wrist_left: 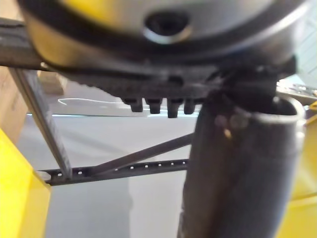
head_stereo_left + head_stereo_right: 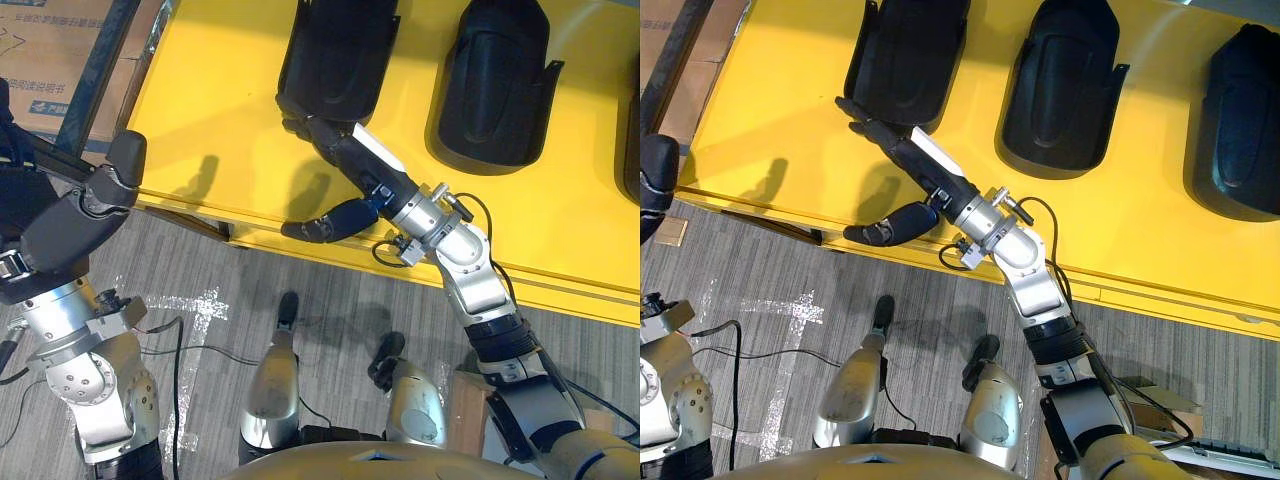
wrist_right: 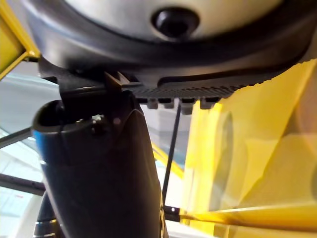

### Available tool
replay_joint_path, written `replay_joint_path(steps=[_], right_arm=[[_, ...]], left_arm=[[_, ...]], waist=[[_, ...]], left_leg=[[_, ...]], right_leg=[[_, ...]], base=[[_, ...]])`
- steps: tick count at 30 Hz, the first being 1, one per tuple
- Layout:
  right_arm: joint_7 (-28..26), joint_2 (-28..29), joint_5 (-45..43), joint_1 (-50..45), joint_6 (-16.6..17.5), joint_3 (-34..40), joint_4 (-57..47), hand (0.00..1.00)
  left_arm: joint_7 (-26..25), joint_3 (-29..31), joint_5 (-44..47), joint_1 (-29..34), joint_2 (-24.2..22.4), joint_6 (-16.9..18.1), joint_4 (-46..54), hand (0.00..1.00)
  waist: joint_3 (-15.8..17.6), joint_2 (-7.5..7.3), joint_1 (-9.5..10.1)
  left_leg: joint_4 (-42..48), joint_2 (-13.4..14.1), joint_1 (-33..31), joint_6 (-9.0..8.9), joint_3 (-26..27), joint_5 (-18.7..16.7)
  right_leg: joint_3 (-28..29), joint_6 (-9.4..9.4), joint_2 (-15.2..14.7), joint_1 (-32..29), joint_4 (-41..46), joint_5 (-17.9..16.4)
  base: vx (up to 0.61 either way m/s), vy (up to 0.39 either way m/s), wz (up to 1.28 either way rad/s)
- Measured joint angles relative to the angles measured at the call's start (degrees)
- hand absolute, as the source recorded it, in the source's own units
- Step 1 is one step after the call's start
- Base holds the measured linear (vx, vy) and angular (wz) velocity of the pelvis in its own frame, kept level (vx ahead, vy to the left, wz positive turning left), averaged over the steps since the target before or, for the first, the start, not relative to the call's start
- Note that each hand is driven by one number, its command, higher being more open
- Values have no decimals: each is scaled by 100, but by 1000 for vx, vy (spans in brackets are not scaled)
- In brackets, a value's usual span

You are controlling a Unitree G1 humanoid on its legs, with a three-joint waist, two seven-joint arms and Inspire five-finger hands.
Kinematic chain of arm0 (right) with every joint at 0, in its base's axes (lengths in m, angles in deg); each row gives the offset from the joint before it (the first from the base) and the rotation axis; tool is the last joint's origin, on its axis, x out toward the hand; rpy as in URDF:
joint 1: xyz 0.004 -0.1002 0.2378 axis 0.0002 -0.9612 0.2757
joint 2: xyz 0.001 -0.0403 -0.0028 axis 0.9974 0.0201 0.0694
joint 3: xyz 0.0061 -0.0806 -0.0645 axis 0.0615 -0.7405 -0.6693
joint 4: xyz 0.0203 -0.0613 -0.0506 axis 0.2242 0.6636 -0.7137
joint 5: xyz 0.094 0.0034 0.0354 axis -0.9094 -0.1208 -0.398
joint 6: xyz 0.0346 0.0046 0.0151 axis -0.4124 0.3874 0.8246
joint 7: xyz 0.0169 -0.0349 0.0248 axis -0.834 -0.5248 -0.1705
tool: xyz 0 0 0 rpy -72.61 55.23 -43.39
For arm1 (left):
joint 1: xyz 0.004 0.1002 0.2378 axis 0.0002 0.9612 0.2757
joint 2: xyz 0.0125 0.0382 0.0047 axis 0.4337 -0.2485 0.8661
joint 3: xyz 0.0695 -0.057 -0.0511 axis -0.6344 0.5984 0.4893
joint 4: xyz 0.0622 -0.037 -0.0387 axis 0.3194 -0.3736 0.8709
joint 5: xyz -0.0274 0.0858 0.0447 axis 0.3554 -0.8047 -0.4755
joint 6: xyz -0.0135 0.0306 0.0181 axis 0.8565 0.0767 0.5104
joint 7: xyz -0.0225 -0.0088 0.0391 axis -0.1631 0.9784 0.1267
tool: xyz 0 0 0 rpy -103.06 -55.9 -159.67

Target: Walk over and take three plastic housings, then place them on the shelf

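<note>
Three black plastic housings lie in a row on the yellow table [image 2: 770,130]: the left housing [image 2: 905,60], the middle housing [image 2: 1060,90] and the right housing [image 2: 1240,120]. My right hand [image 2: 925,170] reaches over the table's front edge, its straight fingers [image 2: 875,130] touching the near end of the left housing. Its thumb [image 2: 890,225] sticks out sideways above the table edge, and the hand holds nothing. My left hand [image 2: 75,215] hovers off the table's left front corner, open and empty, with its thumb [image 2: 127,155] raised.
Cardboard boxes [image 2: 55,50] and a dark metal frame bar [image 2: 100,60] stand beyond the table's left end. Grey plank floor with pale tape marks [image 2: 200,305] lies below the front edge. A cardboard box [image 2: 465,410] sits at the lower right.
</note>
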Motion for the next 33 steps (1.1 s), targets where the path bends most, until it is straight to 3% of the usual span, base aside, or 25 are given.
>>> replay_joint_path(steps=[3,7,12,15,17,23,28,33], right_arm=[[-336,-145,-505,-73,-54,-200,-114,100],[-309,-142,-1280,-711,-176,4,-915,100],[-76,136,-2059,-1907,-174,1161,-1683,100],[103,246,-2224,-2567,-175,2022,-1915,100],[171,336,-2367,-2885,-179,2469,-1975,100],[190,358,-2473,-3524,-308,3368,-2256,100],[131,267,-2474,-3582,-567,3423,-2256,100],[-34,-7,-2478,-3585,-669,3382,-2254,100]], left_arm=[[122,-7,-3,-1,1,-63,25,100],[441,-79,-19,-1,22,-296,58,100],[567,-168,-299,17,93,-616,56,100],[589,-209,-983,190,222,-768,35,100],[650,-310,-1423,284,321,-915,-36,100],[831,-864,-3011,406,519,-1517,-784,100],[1004,-1173,-3835,305,1195,-2046,-1392,100],[1159,-1187,-4133,-274,1957,-2539,-2009,100]], waist=[[-2,-3,-10],[-36,-24,-13],[-515,-177,-100],[-801,-196,-348],[-992,-156,-496],[-1380,235,-945],[-1473,385,-1077],[-1524,467,-1095]], left_leg=[[-3,0,44,0,4,0],[-71,2,243,0,40,-3],[-140,10,442,34,425,-92],[-141,-1,675,54,728,-219],[-157,8,813,55,893,-289],[-168,123,1061,-8,1295,-447],[-163,201,1129,-43,1401,-471],[-161,188,1127,-44,1407,-469]], right_leg=[[10,5,0,35,5,3],[81,32,22,213,-75,21],[410,97,92,273,-380,207],[672,146,143,456,-684,368],[810,165,178,518,-793,409],[1159,175,350,616,-1069,533],[1249,159,433,605,-1071,525],[1273,156,426,585,-1059,522]], base=[[0,0,0],[-5,-7,-3],[3,-6,-35],[20,28,-46],[28,13,-48],[37,-11,-34],[20,-25,-11],[0,0,0]])
